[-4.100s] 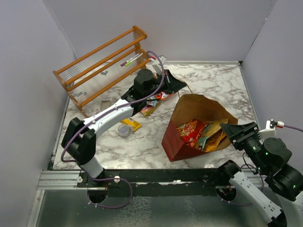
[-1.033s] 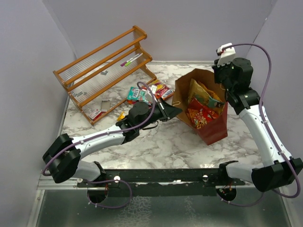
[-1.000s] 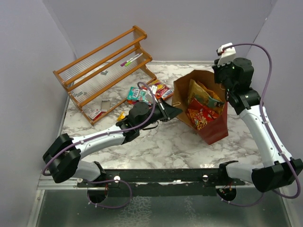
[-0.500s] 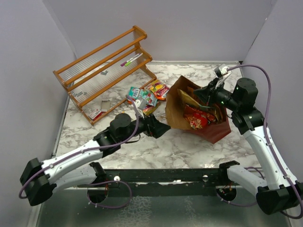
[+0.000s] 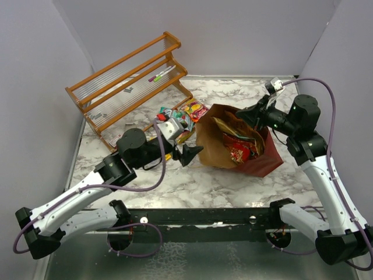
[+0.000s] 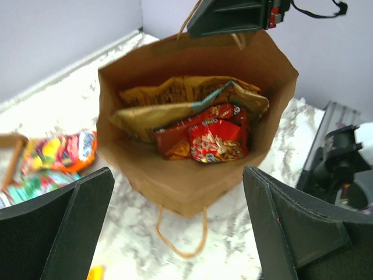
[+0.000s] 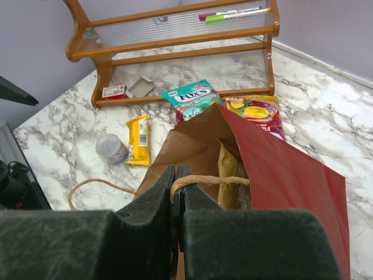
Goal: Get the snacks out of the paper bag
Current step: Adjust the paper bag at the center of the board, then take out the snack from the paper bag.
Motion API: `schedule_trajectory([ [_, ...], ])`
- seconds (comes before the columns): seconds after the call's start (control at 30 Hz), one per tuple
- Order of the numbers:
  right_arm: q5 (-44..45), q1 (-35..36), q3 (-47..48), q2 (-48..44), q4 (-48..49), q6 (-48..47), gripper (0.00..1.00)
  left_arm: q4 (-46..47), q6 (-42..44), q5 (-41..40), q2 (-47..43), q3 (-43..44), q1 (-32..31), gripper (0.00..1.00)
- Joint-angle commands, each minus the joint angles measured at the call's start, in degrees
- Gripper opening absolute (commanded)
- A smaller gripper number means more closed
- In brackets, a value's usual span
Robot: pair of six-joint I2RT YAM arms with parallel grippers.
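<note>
The paper bag point(image 5: 259, 165) leans with its brown mouth turned left, toward my left gripper point(image 5: 190, 155). That gripper point(image 6: 178, 175) is open and empty just in front of the mouth, above the loose near handle point(image 6: 180, 236). Inside the bag lie a tan-and-teal chip bag point(image 6: 186, 96) and red snack packets point(image 6: 218, 140). At the bag's far rim my right gripper point(image 5: 249, 116) is shut on the other twisted handle point(image 7: 215, 182), with its jaws point(image 7: 175, 181) pinching it. Other snacks lie outside on the marble: a green packet point(image 7: 189, 96), a multicoloured packet point(image 7: 254, 111) and a yellow packet point(image 7: 138, 140).
A slatted wooden rack point(image 5: 125, 87) stands at the back left with markers point(image 7: 233, 13) on its top shelf. A small clear cup point(image 7: 111, 149) sits beside the yellow packet. Grey walls close the table at the back and both sides.
</note>
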Motion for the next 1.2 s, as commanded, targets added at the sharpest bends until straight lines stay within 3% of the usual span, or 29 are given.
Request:
schedule_trajectory([
  [0.0, -3.86, 0.1, 3.23, 0.47, -0.86, 1.22, 0.04, 9.34, 18.07, 11.65, 8.11, 1.25, -0.18, 0.95],
  [0.1, -2.85, 0.1, 3.01, -0.4, -0.45, 0.66, 0.04, 13.12, 26.77, 18.53, 15.45, 2.72, -0.12, 0.93],
  [0.27, -4.27, 0.1, 2.18, -1.38, 0.45, 1.2, 0.04, 22.06, 40.2, 19.04, 26.63, 3.99, -0.18, 0.92],
  [0.37, -4.55, 0.1, 2.13, -1.51, -0.04, 1.06, 0.04, 25.17, 43.42, 19.84, 31.42, 6.54, -0.2, 0.92],
  [0.47, -4.57, 0.1, 2.06, -1.93, -0.14, 0.71, 0.04, 23.91, 47.52, 21.83, 36.36, 10.18, -0.2, 0.91],
  [0.57, -4.94, 0.1, 1.81, -2.13, 0.07, 1.03, 0.04, 16.74, 51.44, 24.12, 41.08, 15.21, -0.66, 0.87],
  [0.8, -4.52, 0.1, 1.56, -2.86, -0.21, 0.61, 0.04, 7.12, 54.15, 28.3, 47.41, 20.64, -1.73, 0.84],
  [1.0, -3.94, 0.1, 1.31, -4.11, -0.36, 0.55, 0.04, 7.65, 54.57, 28.78, 47.81, 18.95, -1.87, 0.84],
  [1.17, -3.71, 0.1, 1.0, -4.48, -0.43, 0.57, 0.04, 9.81, 53.77, 26.67, 51.71, 20.01, -2.26, 0.67],
])
